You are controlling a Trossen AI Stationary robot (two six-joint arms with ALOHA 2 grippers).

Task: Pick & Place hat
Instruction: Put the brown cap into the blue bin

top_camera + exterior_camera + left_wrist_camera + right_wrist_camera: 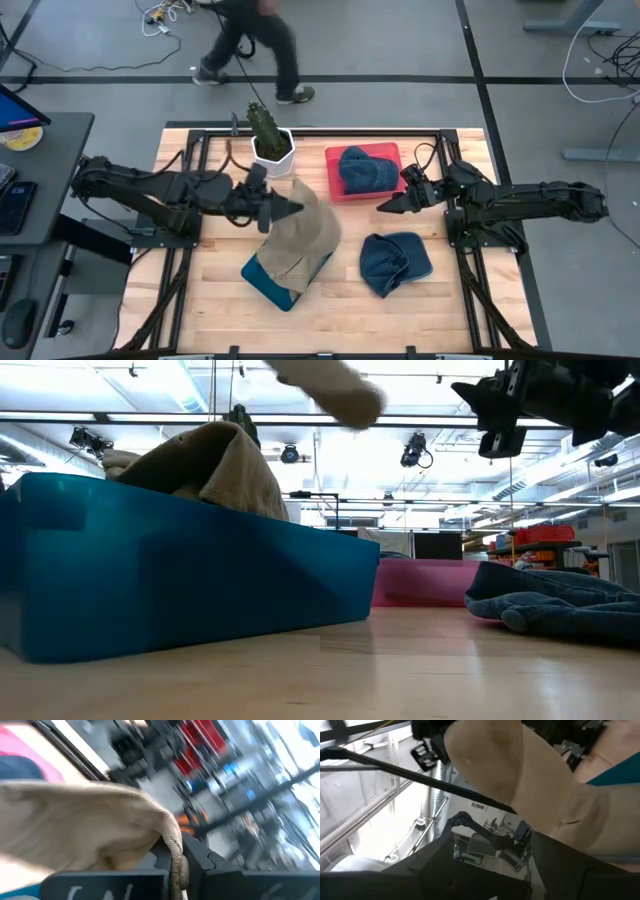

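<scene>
The wooden table (pixel 330 300) carries a teal bin (pixel 272 280) near its middle, a pink tray (pixel 388 156) holding a blue hat (pixel 366 170), and a second blue hat (pixel 396 262) lying loose. A beige hat (pixel 305 238) lies in the teal bin, and another is held above it by the left gripper (pixel 292 209), whose fingers pinch its fabric. The right gripper (pixel 390 206) hovers beside the pink tray, fingers spread and empty. This looks like the placing step; next, the left gripper likely needs to lower and release its beige hat into the bin.

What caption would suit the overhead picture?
Left gripper holds a tan hat over a blue bin; right gripper waits open beside the red tray.
</scene>
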